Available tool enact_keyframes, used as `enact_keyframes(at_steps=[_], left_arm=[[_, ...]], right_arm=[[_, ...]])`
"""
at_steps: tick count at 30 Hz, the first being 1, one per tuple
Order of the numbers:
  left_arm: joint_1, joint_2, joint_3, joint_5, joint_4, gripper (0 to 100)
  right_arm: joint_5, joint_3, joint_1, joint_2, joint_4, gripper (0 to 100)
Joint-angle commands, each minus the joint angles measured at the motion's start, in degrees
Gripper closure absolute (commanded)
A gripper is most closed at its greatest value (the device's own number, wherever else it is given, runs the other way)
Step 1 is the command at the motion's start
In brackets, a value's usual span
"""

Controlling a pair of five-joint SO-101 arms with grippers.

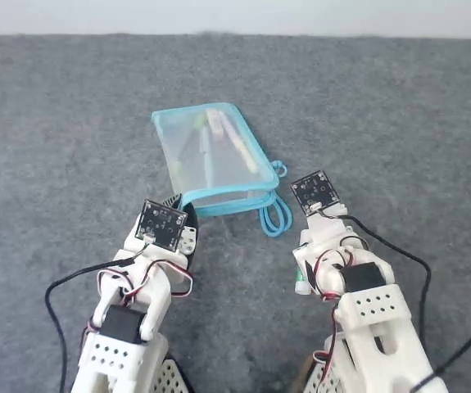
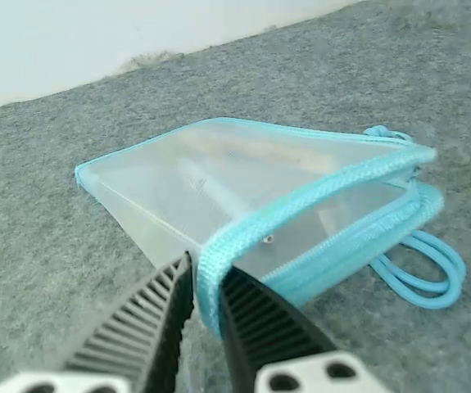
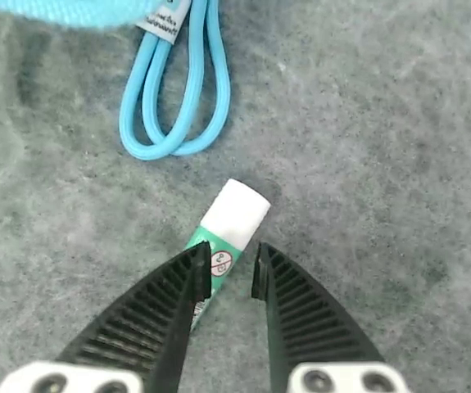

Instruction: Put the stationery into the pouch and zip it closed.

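A clear pouch [image 1: 210, 155] with a light-blue zipper edge lies at the middle of the grey mat, with pens inside it. My left gripper [image 2: 206, 282] is shut on the pouch's blue edge [image 2: 301, 205] at the near corner and holds that edge raised; from above, the left gripper [image 1: 183, 202] sits at the pouch's near left corner. A glue stick [image 3: 233, 219] with a white cap and green body sits slanted between the fingers of my right gripper [image 3: 231, 260], which is partly open over it just below the cap. From above, the glue stick [image 1: 301, 281] is beside the right arm.
The pouch's blue cord loop [image 3: 174, 98] lies on the mat just beyond the glue stick, and in the high view the cord loop [image 1: 276, 214] is at the pouch's near right corner. Grey mat [image 1: 399, 123] stretches out on all sides.
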Motion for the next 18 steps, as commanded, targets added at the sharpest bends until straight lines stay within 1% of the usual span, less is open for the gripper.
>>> enact_keyframes(at_steps=[1,6,12,18], left_arm=[[-0.26,-0.88,-0.84,-0.18,-1.41,99],[-0.35,-0.88,-0.92,-0.26,-1.32,99],[-0.35,-0.88,-0.92,-0.26,-1.23,99],[-0.35,-0.88,-0.92,-0.26,-1.23,99]], right_arm=[[0.88,-0.7,0.31,-1.89,-0.84,90.4],[0.26,-5.45,0.13,-1.98,7.16,90.3],[0.26,-3.08,-0.31,-1.36,5.85,90.3],[0.26,-2.81,-10.15,-1.36,5.93,90.3]])
